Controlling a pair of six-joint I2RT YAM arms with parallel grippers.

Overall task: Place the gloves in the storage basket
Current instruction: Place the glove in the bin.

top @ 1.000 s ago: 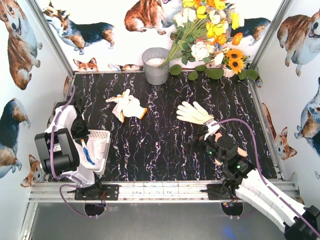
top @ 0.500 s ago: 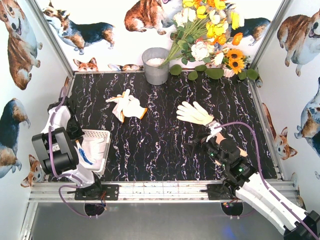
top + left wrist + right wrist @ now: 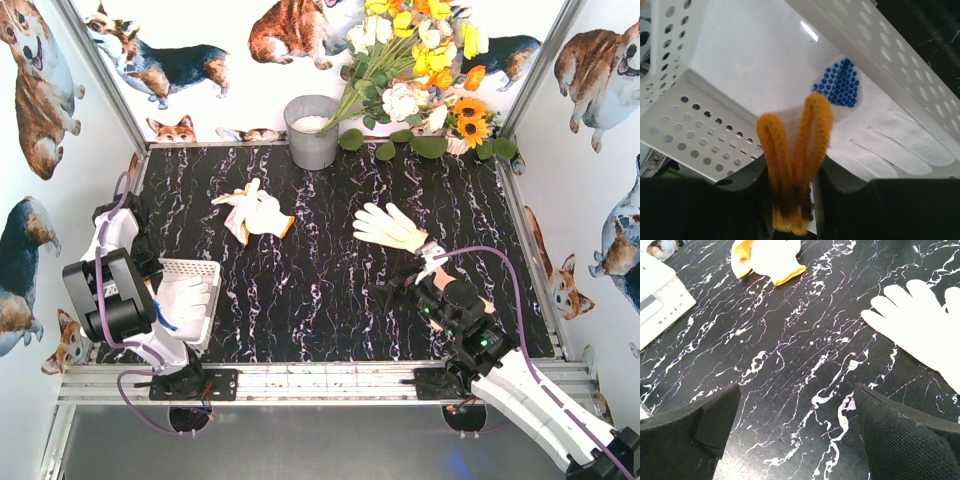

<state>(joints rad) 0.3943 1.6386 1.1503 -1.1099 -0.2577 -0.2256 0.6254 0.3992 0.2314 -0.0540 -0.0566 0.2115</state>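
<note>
- Inside the basket lies the blue-dot glove; the left gripper pinches its orange cuff.
- The right gripper is wide open above the table, near the pale glove.
- The orange-edged glove lies farther left.

Black marbled table; orange-cuffed glove, cream glove, basket, bucket

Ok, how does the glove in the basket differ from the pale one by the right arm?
The basket glove has blue dots and an orange cuff; the pale glove is plain cream. The basket glove is pinched at its cuff by the left pincer; the pale glove lies flat, untouched. Both are limp fabric.
</note>
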